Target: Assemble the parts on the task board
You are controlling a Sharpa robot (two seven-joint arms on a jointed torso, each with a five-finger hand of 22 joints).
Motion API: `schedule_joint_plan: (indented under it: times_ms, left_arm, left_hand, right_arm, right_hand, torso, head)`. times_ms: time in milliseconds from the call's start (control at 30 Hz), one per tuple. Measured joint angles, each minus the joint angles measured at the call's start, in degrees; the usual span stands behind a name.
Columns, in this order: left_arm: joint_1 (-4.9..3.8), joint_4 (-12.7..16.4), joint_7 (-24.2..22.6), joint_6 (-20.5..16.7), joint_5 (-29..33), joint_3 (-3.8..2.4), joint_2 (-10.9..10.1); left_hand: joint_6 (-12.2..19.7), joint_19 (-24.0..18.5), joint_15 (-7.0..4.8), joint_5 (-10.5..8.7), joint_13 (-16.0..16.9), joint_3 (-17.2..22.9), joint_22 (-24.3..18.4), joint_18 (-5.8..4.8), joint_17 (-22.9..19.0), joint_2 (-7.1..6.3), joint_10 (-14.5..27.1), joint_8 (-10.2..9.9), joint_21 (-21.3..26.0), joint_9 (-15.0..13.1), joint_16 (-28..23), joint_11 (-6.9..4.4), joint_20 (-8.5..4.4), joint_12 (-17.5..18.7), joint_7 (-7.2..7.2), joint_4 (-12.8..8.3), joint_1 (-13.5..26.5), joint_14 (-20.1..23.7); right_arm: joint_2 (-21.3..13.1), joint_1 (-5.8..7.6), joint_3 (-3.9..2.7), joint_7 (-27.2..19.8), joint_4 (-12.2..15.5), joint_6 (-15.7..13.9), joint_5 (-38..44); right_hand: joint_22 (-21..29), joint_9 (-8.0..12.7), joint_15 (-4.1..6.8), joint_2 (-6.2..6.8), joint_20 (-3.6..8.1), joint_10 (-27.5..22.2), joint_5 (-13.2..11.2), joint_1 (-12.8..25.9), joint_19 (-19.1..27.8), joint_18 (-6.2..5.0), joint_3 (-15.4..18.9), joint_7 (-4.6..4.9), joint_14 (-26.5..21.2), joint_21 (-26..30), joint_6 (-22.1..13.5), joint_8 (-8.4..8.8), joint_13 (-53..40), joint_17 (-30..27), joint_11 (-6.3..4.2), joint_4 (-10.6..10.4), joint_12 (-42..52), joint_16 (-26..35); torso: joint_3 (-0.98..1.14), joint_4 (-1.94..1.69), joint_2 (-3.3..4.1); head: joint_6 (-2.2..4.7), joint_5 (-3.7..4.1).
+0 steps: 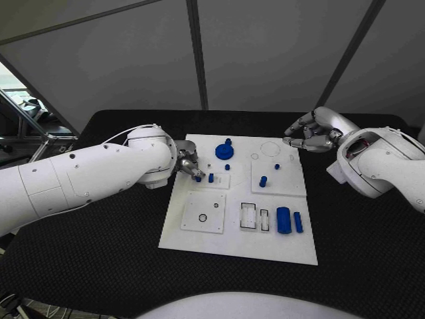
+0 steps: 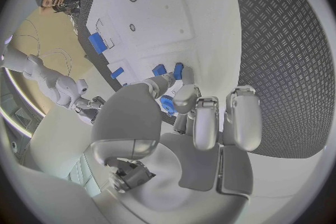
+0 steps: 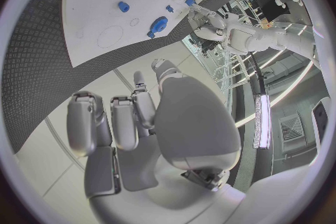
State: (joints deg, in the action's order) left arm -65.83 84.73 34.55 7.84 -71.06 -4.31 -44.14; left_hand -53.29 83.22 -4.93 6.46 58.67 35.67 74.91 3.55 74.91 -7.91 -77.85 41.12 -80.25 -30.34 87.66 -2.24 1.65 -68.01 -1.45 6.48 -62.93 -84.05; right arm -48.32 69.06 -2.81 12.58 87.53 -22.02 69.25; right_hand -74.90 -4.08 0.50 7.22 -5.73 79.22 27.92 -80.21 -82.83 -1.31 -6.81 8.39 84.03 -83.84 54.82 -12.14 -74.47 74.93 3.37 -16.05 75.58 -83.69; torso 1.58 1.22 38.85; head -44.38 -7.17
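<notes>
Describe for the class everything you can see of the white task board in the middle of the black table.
The white task board is a flat rectangular plate, plastic by its look, lying level on the black table. It carries raised square panels with round holes, two outlined rectangular slots and faint circle outlines near its far edge. Small blue parts stand or lie on it, among them a large blue cylinder lying near the slots. The left hand reaches over its left edge, fingers at a small blue part; whether the hand touches the board is unclear.
</notes>
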Motion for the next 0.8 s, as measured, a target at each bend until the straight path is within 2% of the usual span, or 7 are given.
schedule_joint_plan:
  times_ms: [567, 800]
  left_arm:
    - [0.03, -1.03, 0.18, 0.05, 0.67, 0.01, 0.47]
    - [0.06, -1.31, 0.4, -0.02, 0.74, 0.04, 0.4]
  left_hand:
    - [-0.68, 0.21, 0.0, 0.19, 0.1, -5.84, 0.0, 0.0, 0.0, -0.35, -0.1, -0.43, 0.0, 0.15, 0.0, -0.11, -0.21, -0.28, 0.14, 2.85, 2.04, 0.0]
    - [-1.08, 0.21, 0.0, 0.19, 0.07, -13.15, 0.0, 0.0, 0.0, -1.21, -0.1, -0.69, 0.0, 0.21, 0.0, -0.11, -0.21, -0.28, 0.13, 5.29, 2.99, 0.0]
  right_arm:
    - [-0.04, 0.0, 0.0, -0.06, 0.04, 0.0, 0.0]
    - [-0.09, 0.0, 0.0, -0.08, 0.02, 0.0, 0.0]
  right_hand:
    - [0.0, 0.0, 0.0, 0.0, 0.07, 0.0, 0.0, 0.0, 0.07, 0.0, 0.0, 0.0, 0.0, 0.0, 0.0, 0.0, 0.03, -0.01, 0.0, 0.0, 0.0, 0.0]
    - [0.0, 0.0, 0.0, 0.0, 0.22, 0.0, 0.0, 0.0, 0.21, 0.0, 0.0, 0.0, 0.0, 0.0, 0.0, 0.0, 0.11, -0.01, 0.0, 0.0, 0.0, 0.0]
  torso:
    - [-0.01, 0.01, 0.01]
    - [-0.01, 0.0, 0.0]
  head:
    - [-0.09, 0.19]
    - [-0.05, 0.12]
